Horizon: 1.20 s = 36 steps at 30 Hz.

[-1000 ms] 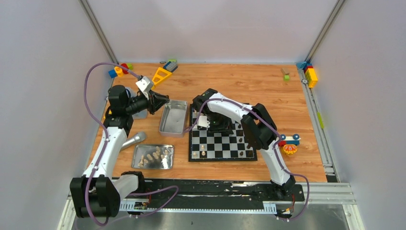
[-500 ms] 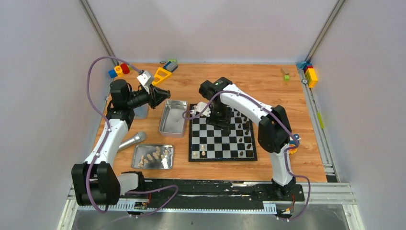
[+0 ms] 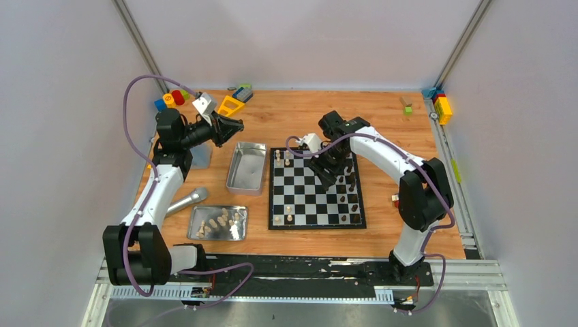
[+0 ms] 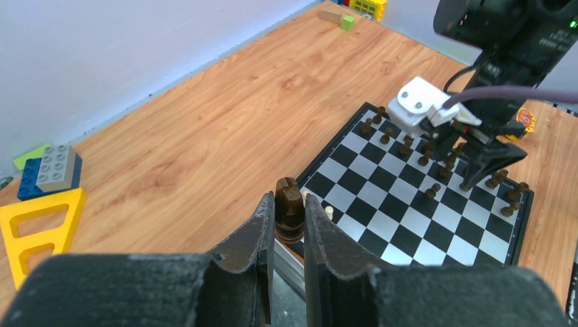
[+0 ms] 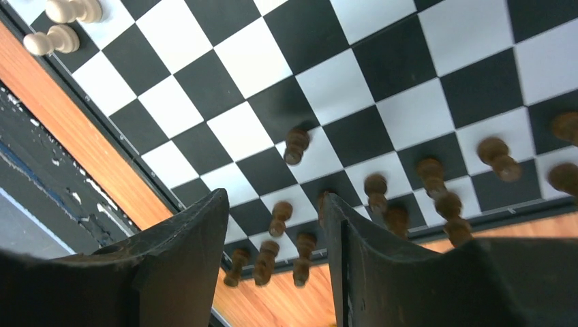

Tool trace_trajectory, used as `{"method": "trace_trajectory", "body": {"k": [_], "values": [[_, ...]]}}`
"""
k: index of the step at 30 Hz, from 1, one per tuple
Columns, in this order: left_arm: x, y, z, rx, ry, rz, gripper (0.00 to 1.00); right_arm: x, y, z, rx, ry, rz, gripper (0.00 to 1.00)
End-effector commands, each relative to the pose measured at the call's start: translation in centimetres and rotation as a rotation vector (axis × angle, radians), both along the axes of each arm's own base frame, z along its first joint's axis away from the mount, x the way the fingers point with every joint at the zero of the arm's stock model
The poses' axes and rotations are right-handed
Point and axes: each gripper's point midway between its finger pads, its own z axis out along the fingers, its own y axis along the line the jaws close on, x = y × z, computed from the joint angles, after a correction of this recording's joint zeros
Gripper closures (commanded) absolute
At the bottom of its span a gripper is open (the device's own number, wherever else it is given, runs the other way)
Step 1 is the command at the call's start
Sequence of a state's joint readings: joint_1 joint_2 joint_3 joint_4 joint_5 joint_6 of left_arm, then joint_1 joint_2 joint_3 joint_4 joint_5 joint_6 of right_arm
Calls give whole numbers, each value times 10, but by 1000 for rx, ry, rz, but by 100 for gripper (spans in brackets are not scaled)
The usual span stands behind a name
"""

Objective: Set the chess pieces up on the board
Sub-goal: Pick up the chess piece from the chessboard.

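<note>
Left gripper [image 3: 234,127]: jaws nearly closed, dark chess piece [image 4: 289,204] pinched upright between fingertips. Board [image 3: 310,201] lies ahead of these jaws, well apart. Right gripper [image 5: 272,204] hangs over board, jaws about half apart, nothing between them. Dark pieces [image 5: 298,144] stand on squares below and just past right jaws; two cream pieces [image 5: 61,27] well off to side.
</note>
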<state>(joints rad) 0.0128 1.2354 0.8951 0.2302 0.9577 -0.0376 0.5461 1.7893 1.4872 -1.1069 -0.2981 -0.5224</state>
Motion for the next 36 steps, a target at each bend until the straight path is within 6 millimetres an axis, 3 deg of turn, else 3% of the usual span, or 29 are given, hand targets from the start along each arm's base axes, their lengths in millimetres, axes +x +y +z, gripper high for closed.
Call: {"method": "trace_trajectory", "body": {"k": [1, 13, 26, 29, 36], "values": [[3, -1, 16, -12, -55, 5, 100, 16, 23, -3, 127, -82, -48, 45], [1, -1, 11, -5, -44, 5, 100, 18, 21, -27, 105, -82, -57, 53], [1, 0, -2, 21, -38, 1, 100, 4, 12, -41, 68, -29, -45, 57], [-4, -10, -3, 21, -38, -28, 100, 3, 13, -43, 69, -22, -46, 58], [-4, -12, -4, 22, -32, -33, 100, 2, 12, -47, 61, -14, -45, 76]]}}
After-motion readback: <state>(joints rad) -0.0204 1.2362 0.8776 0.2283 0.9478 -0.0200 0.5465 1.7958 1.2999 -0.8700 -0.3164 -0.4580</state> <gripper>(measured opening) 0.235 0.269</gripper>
